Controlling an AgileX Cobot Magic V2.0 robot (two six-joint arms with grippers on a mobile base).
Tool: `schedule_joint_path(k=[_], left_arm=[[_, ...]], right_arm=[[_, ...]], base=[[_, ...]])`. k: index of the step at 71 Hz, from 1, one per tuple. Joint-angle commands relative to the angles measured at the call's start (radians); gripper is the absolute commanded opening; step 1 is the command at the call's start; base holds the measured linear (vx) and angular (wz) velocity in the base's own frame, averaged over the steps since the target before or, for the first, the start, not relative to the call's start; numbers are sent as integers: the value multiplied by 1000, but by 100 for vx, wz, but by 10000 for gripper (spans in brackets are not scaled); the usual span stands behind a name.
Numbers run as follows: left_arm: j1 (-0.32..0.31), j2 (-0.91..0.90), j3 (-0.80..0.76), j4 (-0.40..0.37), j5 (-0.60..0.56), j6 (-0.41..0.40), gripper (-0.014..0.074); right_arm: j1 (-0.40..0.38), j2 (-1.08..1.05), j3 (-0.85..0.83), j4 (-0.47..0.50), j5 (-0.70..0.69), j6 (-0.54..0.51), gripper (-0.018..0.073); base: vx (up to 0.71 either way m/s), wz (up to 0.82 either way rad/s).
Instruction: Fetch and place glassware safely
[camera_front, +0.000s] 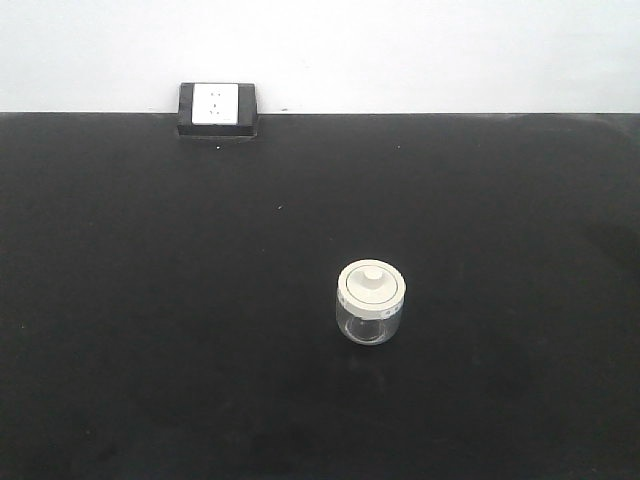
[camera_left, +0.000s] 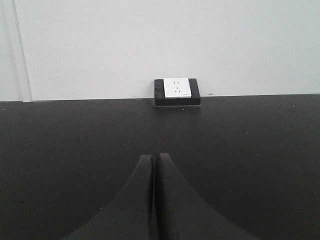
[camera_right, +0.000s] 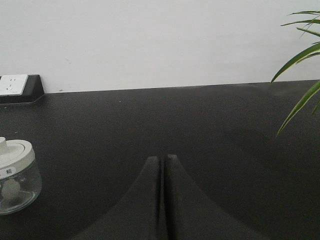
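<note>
- Black tabletop (camera_front: 150, 300) runs back to a plain white wall, where a wall socket (camera_front: 218, 108) sits at the far edge.
- On it stands the glass jar (camera_front: 372, 303), upright with its cream lid on, right of centre and well apart from the socket; it stands free on open surface, which should leave room for a grasp from either side.
- Left gripper (camera_left: 154, 159) is clenched on nothing, fingers pressed together, aimed at the socket, probably parked.
- Right gripper (camera_right: 163, 159) is likewise closed and empty, with the jar off to its left.
- Only the right wrist view shows plant leaves (camera_right: 300, 60); it catches the jar cut off at the frame edge, while the left wrist view misses it.
- Front view shows neither gripper.
</note>
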Motion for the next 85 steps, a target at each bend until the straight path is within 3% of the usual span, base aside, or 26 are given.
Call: schedule_joint_path(k=[1,85], left_arm=[[1,-17,30,-11,-78,-1,-7],[1,-17,30,-11,-78,-1,-7]], right_arm=[[-8,-8,20,-1,-95,-16,-8],[-8,-8,20,-2,-106,-42,-8]], base=[[0,0],[0,0]])
